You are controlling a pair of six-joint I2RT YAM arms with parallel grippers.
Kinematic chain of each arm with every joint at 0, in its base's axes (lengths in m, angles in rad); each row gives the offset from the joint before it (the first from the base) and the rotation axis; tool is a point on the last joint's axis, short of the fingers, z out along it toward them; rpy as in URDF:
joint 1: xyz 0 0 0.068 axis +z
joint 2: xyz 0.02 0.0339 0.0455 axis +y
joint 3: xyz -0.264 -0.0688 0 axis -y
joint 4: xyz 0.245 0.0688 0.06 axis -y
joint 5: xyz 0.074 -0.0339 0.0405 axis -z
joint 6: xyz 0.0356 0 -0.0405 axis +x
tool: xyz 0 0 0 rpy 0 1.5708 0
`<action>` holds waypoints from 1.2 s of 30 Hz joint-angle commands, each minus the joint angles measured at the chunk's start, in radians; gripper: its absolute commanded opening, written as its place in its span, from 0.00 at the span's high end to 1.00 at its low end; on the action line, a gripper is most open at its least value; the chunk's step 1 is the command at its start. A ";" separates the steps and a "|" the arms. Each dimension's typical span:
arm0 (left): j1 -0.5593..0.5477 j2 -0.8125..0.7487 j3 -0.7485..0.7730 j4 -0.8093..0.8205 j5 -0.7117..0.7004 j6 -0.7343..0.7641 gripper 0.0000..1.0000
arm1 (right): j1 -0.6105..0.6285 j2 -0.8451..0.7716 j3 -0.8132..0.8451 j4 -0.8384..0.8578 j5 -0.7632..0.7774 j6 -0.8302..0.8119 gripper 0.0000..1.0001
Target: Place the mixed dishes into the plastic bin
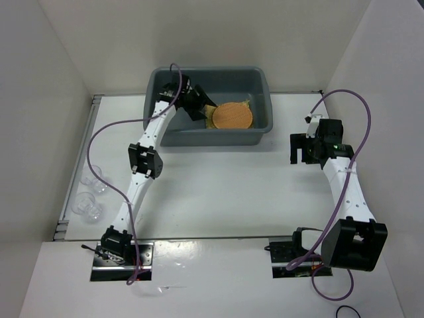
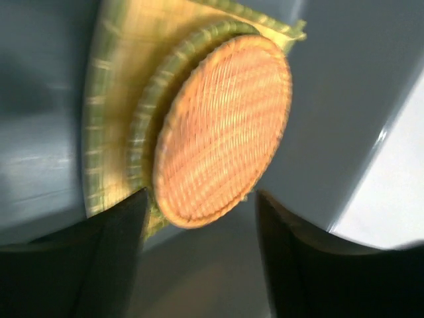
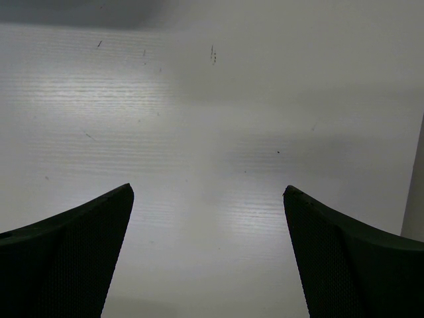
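Observation:
The grey plastic bin [image 1: 262, 83] stands at the back of the table. Inside it lies the round orange-brown mat [image 1: 233, 115] on top of the round yellow mat [image 2: 156, 99] and the square yellow mat [image 2: 116, 79]. My left gripper [image 1: 202, 109] is inside the bin, just left of the mats, open and empty. In the left wrist view the orange-brown mat [image 2: 222, 129] lies just beyond my open fingertips [image 2: 132, 212]. My right gripper [image 1: 301, 149] is open and empty above bare table, right of the bin. Several clear cups [image 1: 89, 192] stand at the table's left edge.
White walls enclose the table on the left, back and right. A metal rail [image 1: 79, 165] runs along the left edge beside the cups. The arm bases [image 1: 122, 255] sit at the near edge.

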 commanded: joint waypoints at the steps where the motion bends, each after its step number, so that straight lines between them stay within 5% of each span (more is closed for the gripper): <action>1: 0.027 -0.166 0.038 -0.051 -0.086 0.071 0.20 | -0.006 0.000 -0.009 0.044 0.006 0.000 0.02; 4: 0.045 -0.285 0.038 -0.051 -0.195 0.114 0.00 | -0.006 0.000 -0.009 0.044 0.006 0.000 0.02; 10: 0.096 -0.615 0.038 -0.194 -0.661 0.340 0.00 | -0.006 0.009 -0.009 0.053 -0.003 0.000 0.02; 14: 0.281 -0.694 0.029 -0.425 -0.703 0.470 0.00 | -0.006 0.020 -0.009 0.053 -0.003 -0.009 0.02; 16: 0.344 -0.819 -0.258 -0.426 -0.665 0.469 0.00 | -0.006 0.041 -0.018 0.066 -0.013 -0.009 0.02; 22: 0.522 -0.936 -0.506 -0.426 -0.628 0.429 0.00 | -0.006 0.063 -0.029 0.116 -0.034 -0.009 0.02; 24: 0.583 -0.956 -0.696 -0.426 -0.605 0.350 0.00 | -0.006 0.063 -0.029 0.116 -0.048 -0.009 0.02; 31: 0.674 -1.330 -1.555 0.037 -0.547 0.283 0.00 | -0.006 0.054 0.014 0.052 -0.008 -0.020 0.03; 36: 0.684 -1.311 -1.652 0.071 -0.519 0.352 0.00 | -0.006 0.054 0.045 -0.022 0.202 -0.033 0.03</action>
